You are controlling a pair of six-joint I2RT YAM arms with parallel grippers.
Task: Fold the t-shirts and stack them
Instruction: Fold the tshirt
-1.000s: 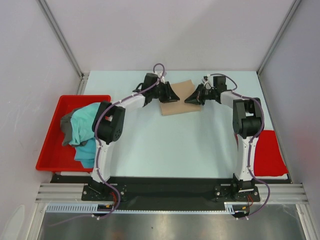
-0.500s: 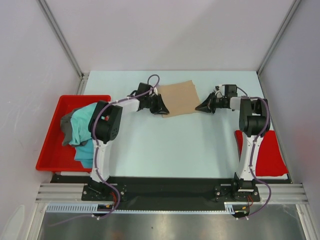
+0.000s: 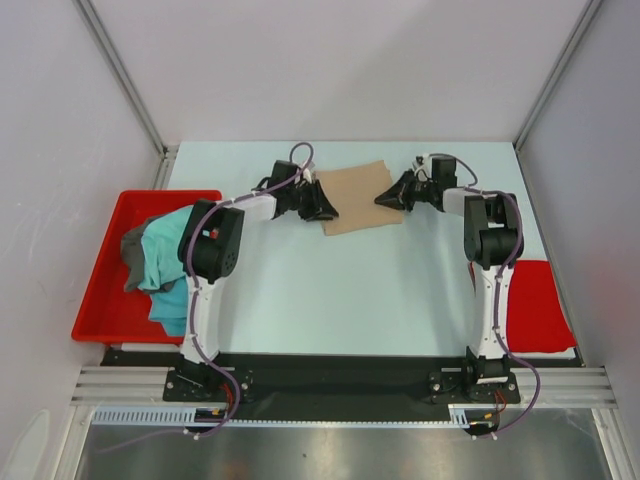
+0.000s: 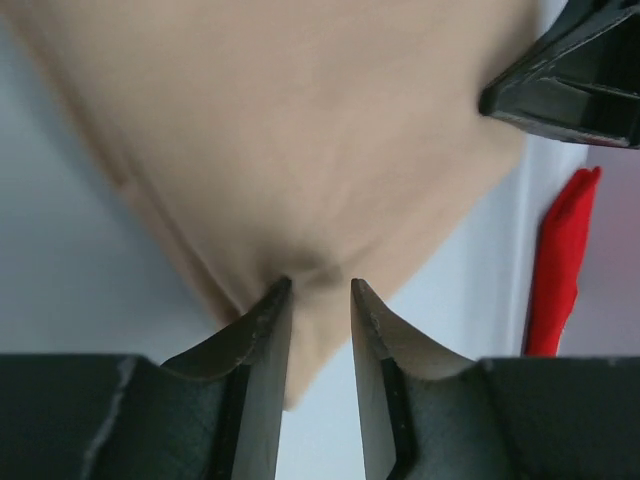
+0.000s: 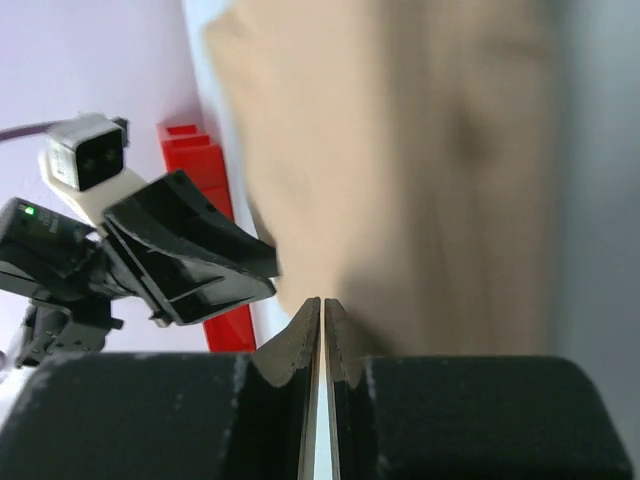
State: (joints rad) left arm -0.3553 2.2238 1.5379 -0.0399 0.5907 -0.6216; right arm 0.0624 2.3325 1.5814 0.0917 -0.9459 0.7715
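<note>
Table (image 3: pixel 330 290): we see the tan t-shirt (image 3: pixel 358 195) folded flat at the far middle. The teal t-shirt (image 3: pixel 165 255) and the grey t-shirt (image 3: pixel 130 250) are heaped in the red tray (image 3: pixel 100 300) at left. The left gripper (image 4: pixel 318 285) has its jaws part open, tips on the tan corner. The right gripper (image 5: pixel 322 302) is closed to a hairline at the tan edge; we can't tell if it grips.

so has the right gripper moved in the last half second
Yes. The right gripper has swung left, farther from the red mat, back to the tan t-shirt's right edge.
</note>
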